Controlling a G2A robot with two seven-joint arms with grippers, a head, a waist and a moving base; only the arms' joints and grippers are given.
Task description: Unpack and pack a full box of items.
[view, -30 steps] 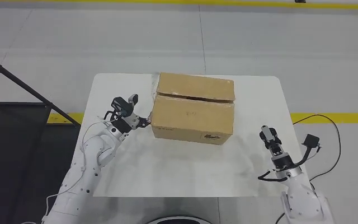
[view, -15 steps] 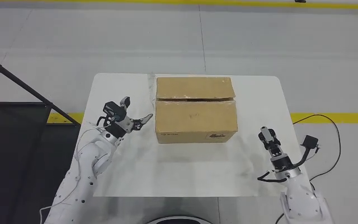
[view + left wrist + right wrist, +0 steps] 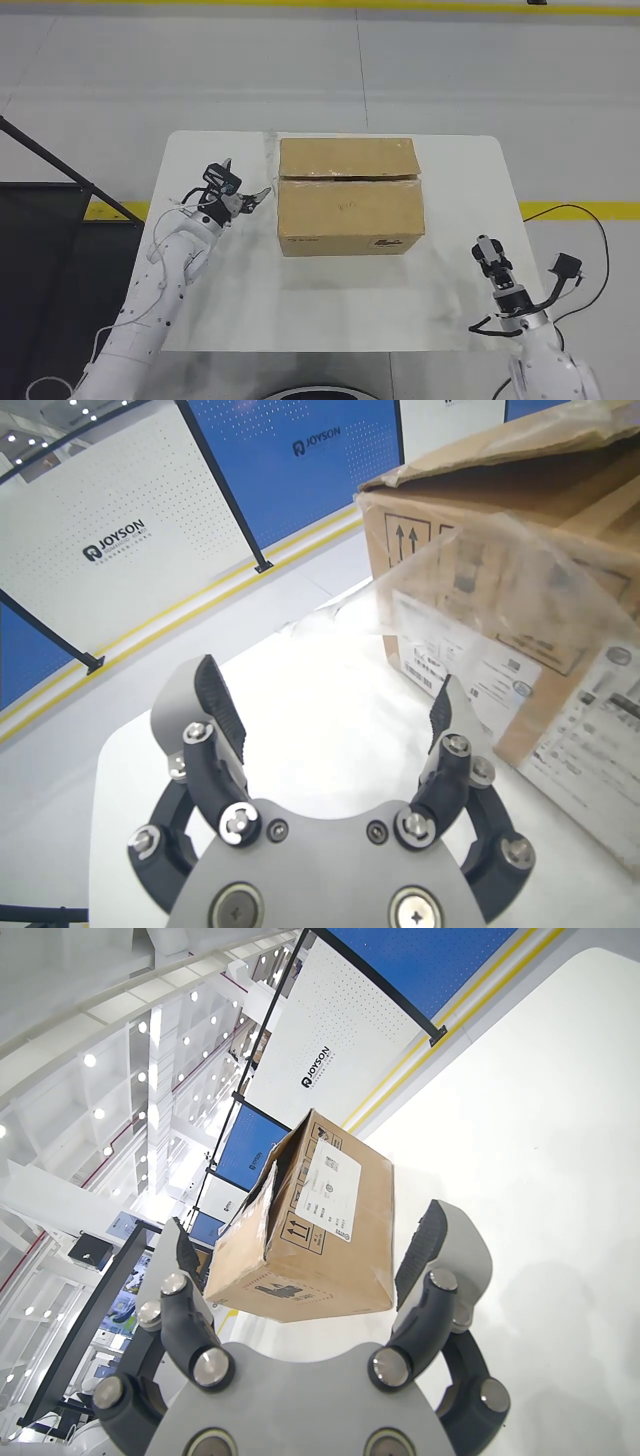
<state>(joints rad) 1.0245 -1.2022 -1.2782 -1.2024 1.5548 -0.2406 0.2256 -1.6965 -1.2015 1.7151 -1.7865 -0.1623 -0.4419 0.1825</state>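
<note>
A brown cardboard box (image 3: pixel 350 200) stands in the middle of the white table (image 3: pixel 200 290), its top flaps down with a narrow slit along the seam. My left gripper (image 3: pixel 247 190) hovers just off the box's left end, open and holding nothing. In the left wrist view the open left gripper (image 3: pixel 330 685) faces the labelled end of the box (image 3: pixel 500 550), where a loose strip of clear tape (image 3: pixel 450 600) hangs off the corner. My right gripper (image 3: pixel 487 250) stands open near the table's right front, apart from the box. The right wrist view shows the box (image 3: pixel 340 1248) framed between the right gripper's (image 3: pixel 305 1228) fingers.
Bare tabletop lies in front of the box and on both sides of it. A black stand leg (image 3: pixel 50 160) crosses the floor to the left of the table. A yellow floor line (image 3: pixel 580 210) runs off to the right.
The box turned from skewed to square with the table. My left gripper drew off its near-left corner and then shifted toward the far side. My right gripper slid slightly toward the near-right.
</note>
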